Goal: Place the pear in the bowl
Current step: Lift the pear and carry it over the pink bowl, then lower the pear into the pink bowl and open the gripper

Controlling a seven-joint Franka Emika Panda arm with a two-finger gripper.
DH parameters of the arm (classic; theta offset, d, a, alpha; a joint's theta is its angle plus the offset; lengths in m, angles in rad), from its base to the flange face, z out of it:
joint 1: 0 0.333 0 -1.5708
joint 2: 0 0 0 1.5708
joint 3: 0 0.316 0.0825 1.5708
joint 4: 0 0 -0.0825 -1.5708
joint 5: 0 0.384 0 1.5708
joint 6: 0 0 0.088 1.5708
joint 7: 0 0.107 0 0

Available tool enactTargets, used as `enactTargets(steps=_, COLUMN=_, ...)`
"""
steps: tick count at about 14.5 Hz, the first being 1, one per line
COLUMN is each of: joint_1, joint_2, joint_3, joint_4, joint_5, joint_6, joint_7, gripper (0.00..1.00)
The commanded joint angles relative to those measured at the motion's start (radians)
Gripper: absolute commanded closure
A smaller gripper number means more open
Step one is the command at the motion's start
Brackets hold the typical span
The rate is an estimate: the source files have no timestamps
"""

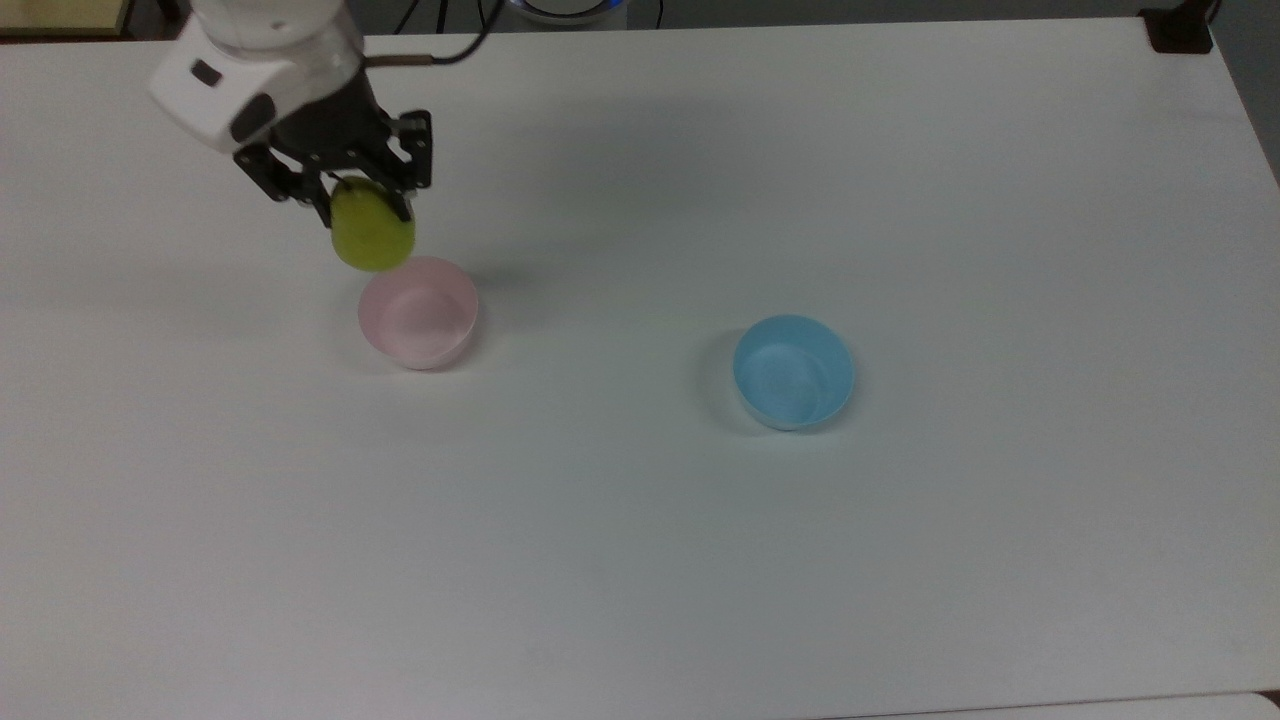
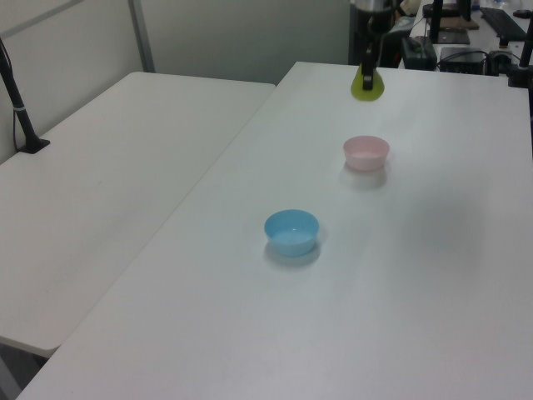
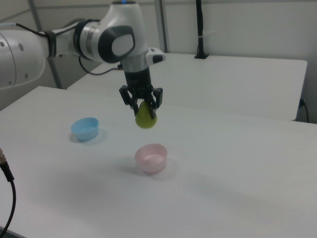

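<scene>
A white counter (image 1: 900,560) is seen from above, with a robot arm at the top view's upper left. The claw (image 1: 367,212) is clamped on the pear (image 1: 372,232), a small yellow-green fruit that is held by its upper part and hangs below the fingers (image 1: 404,205), clear of the counter. Just below it in the top view, the pale pink bowl (image 1: 418,312) stands on the counter, and the pear's lower end overlaps the bowl's far rim as seen from above. Further to the top view's right, well apart from the pink one, a light blue bowl (image 1: 794,371) is set on the counter.

In the left view, the pear (image 2: 366,86) is held high above and beyond the pink bowl (image 2: 366,152), with the blue bowl (image 2: 291,232) nearer the camera.

In the right view, the blue bowl (image 3: 85,128) is at the left, and the claw (image 3: 144,110) holds the pear (image 3: 146,118) in the air above the pink bowl (image 3: 151,158).
</scene>
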Motion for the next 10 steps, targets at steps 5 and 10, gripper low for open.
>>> enactTargets(steps=5, joint_1=0.055, joint_2=-0.046, joint_3=-0.039, joint_4=-0.339, joint_5=0.018, joint_6=0.352, joint_7=0.014, gripper=1.00)
enactTargets(steps=10, joint_1=0.048, joint_2=0.015, joint_3=-0.039, joint_4=-0.358, joint_5=0.014, joint_6=0.424, joint_7=0.013, gripper=1.00)
